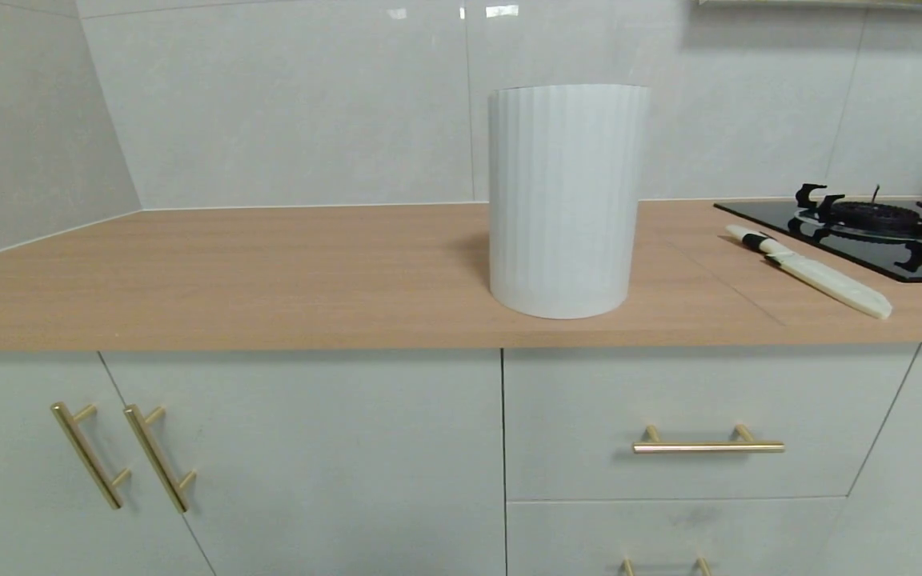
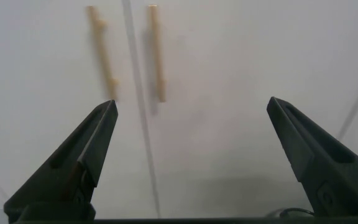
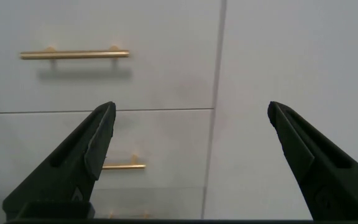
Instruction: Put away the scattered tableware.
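Left gripper (image 2: pixel 191 101) and right gripper (image 3: pixel 191 105), fingers apart, face cabinets (image 1: pixel 309 448); knife (image 1: pixel 809 272) lies beside hob (image 1: pixel 869 228).

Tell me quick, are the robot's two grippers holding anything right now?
Left gripper: open, holding nothing.
Right gripper: open, holding nothing.

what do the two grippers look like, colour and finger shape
The left gripper and right gripper look alike: each has two matte black fingers, broad at the base and tapering wedge-like to a narrow tip, with a shallow recessed groove along the face. Surfaces are plain, unmarked.
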Tool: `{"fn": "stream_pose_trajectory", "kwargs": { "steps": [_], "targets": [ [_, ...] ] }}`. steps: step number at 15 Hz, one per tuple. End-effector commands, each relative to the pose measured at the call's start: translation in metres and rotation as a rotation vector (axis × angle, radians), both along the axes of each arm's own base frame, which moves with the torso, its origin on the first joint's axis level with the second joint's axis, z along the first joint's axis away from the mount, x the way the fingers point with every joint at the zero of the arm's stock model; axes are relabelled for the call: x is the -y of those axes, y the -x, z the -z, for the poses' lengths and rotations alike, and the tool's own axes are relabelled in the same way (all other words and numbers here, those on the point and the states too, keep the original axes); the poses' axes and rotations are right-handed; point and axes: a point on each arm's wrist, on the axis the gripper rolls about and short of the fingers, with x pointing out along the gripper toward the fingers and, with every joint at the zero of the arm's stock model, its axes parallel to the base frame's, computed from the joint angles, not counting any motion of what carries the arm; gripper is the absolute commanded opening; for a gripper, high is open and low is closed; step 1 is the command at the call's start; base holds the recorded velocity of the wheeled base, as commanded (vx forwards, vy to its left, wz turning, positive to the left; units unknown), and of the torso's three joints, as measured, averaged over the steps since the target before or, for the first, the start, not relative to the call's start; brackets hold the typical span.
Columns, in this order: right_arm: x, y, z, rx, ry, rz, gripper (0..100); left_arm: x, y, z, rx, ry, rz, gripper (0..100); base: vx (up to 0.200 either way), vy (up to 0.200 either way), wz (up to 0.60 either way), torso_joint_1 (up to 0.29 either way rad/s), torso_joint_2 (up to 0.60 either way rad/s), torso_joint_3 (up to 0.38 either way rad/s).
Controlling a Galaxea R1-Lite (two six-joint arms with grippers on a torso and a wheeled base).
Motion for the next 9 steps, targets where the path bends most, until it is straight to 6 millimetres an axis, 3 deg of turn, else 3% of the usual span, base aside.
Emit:
{"fn": "stream_pose_trajectory", "kwargs": {
  "steps": [1, 9],
  "targets": [
    [0.0, -0.0001, 0.0001, -0.002, 0.0, -0.001, 100, 0.0, 0.0, 0.0, 0.0, 0.001, 0.0, 100, 0.0, -0.2, 0.0, 0.007, 0.0, 0.002],
    [0.0, -0.0001, 0.0001, -0.002, 0.0, -0.001, 100, 0.0, 0.0, 0.0, 0.0, 0.001, 0.0, 100, 0.0, 0.0, 0.0, 0.0, 0.0, 0.0]
  ]
}}
